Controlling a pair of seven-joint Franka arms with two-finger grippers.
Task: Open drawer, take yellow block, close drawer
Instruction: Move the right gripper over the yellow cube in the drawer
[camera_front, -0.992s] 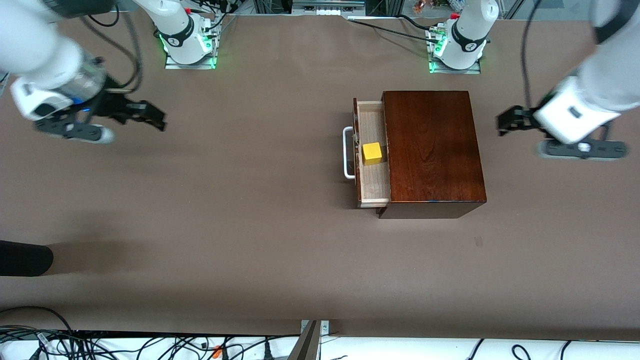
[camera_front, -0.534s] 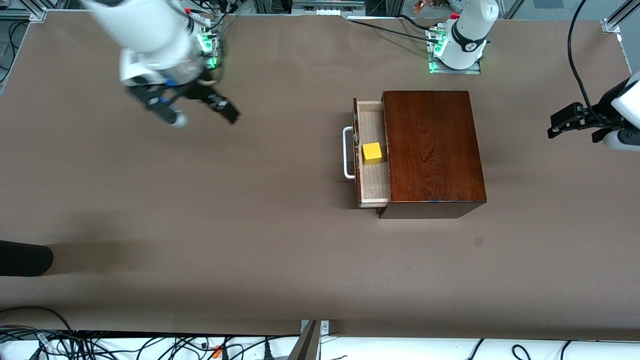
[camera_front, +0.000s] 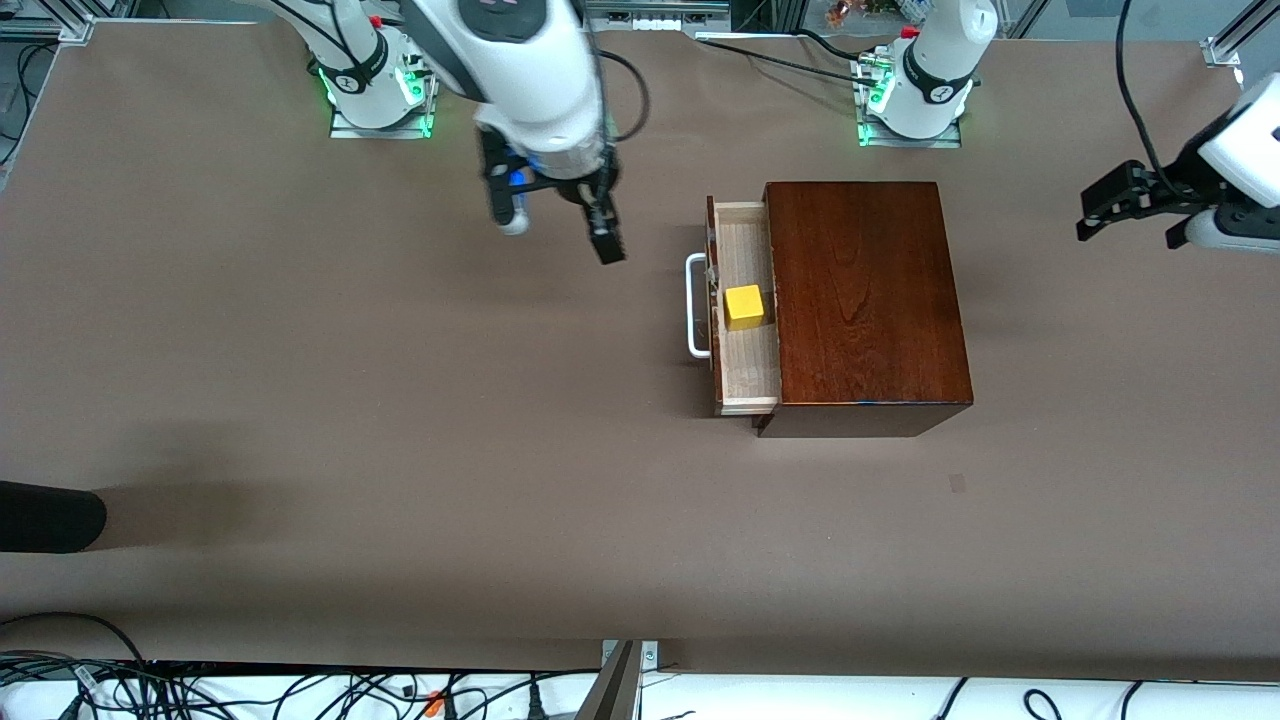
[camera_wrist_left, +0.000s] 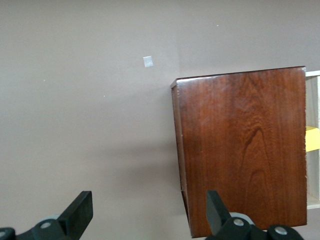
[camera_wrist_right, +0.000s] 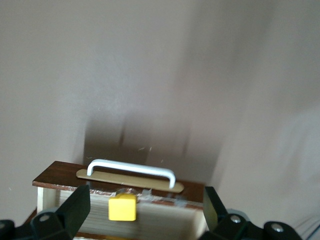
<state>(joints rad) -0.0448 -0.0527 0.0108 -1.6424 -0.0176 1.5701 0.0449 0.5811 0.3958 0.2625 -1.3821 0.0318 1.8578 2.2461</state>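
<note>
A dark rounded shape (camera_front: 45, 515) juts in at the edge of the front view, low down at the right arm's end of the tabletop (camera_front: 400, 420); most of it is cut off and it cannot be identified. The right tool (camera_front: 560, 225) hangs over bare tabletop near the drawer's handle side, its fingers spread wide and holding nothing; one finger is motion-smeared in the front view. In the right wrist view only the finger tips (camera_wrist_right: 75, 207) show at the frame's edge.

The drawer (camera_front: 745, 310) is pulled partly out of the dark wooden box (camera_front: 865, 300), with its white handle (camera_front: 695, 305) toward the right arm's end. The rest of its tray is hidden inside the box. The yellow block (camera_front: 744, 306) sits in the exposed tray, just beside the box's edge. In the left wrist view only a sliver of the block (camera_wrist_left: 312, 139) shows.

The left tool (camera_front: 1125, 205) hovers over the left arm's end of the tabletop, well apart from the box, fingers wide and empty; its arm is cut off by the frame.
</note>
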